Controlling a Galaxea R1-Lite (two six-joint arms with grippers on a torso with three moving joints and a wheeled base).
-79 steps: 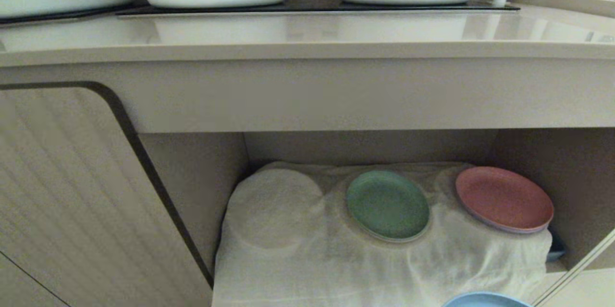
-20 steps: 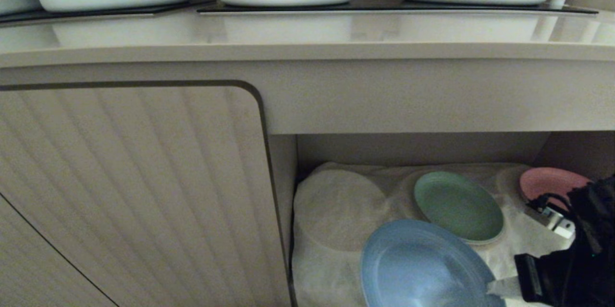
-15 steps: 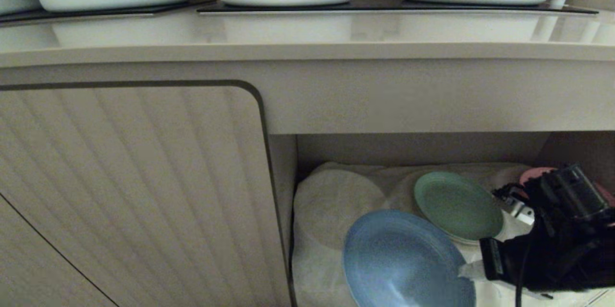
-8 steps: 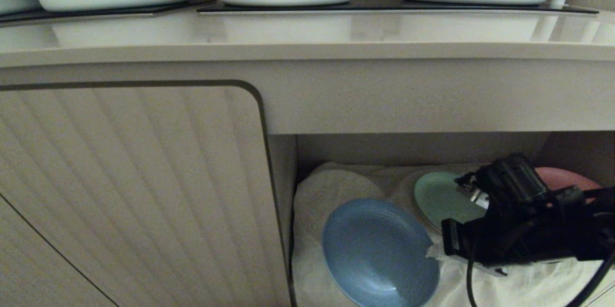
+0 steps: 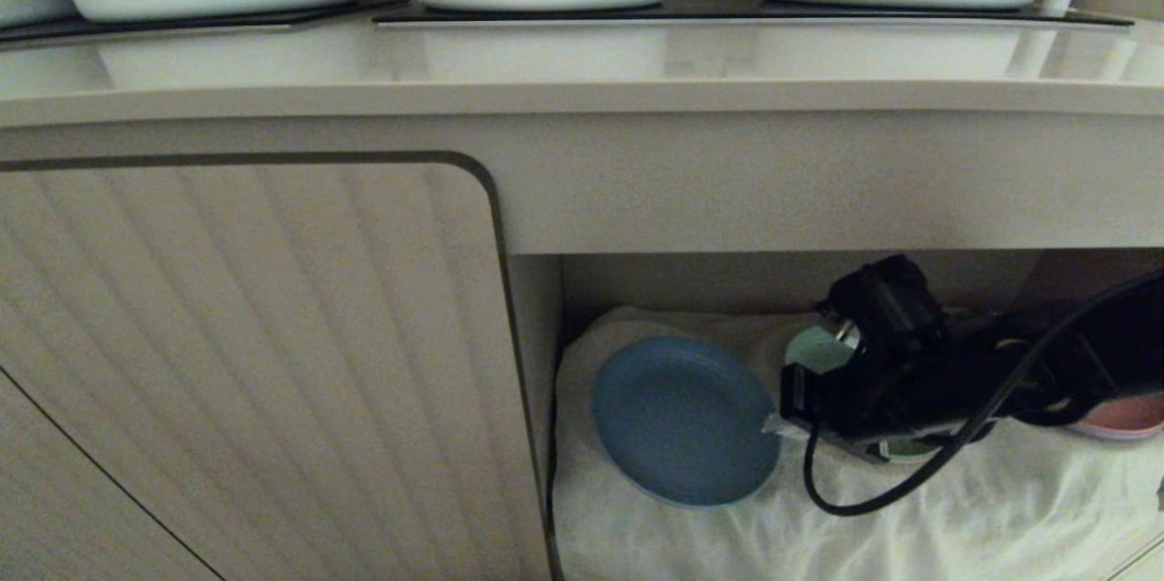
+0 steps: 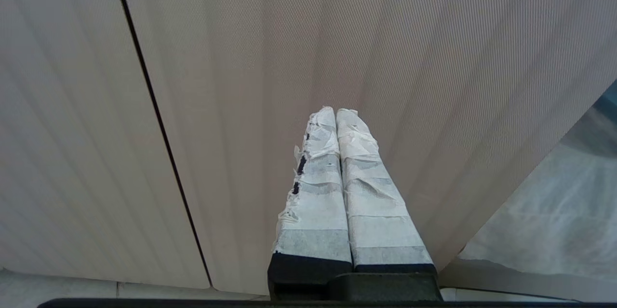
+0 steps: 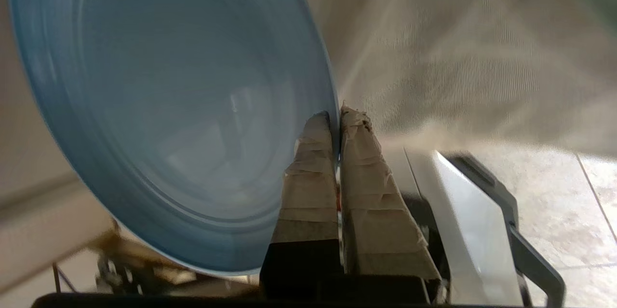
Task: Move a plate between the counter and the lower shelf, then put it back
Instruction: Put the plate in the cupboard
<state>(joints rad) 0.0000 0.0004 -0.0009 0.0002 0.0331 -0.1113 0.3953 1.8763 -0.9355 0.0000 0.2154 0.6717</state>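
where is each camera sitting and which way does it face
Head: high on the robot, facing forward and down at the counter and the lower shelf; right gripper shows.
Left wrist: behind the shut left gripper, facing a ribbed cabinet door.
Right wrist: behind its fingers, clamping the plate.
Shared: head and right wrist see that plate.

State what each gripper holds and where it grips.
Right gripper pinches the blue plate by its rim. Left gripper is shut on nothing.

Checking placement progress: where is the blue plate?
Head view: the plate is in the lower shelf, left of the green plate, its rim pinched by the right gripper.
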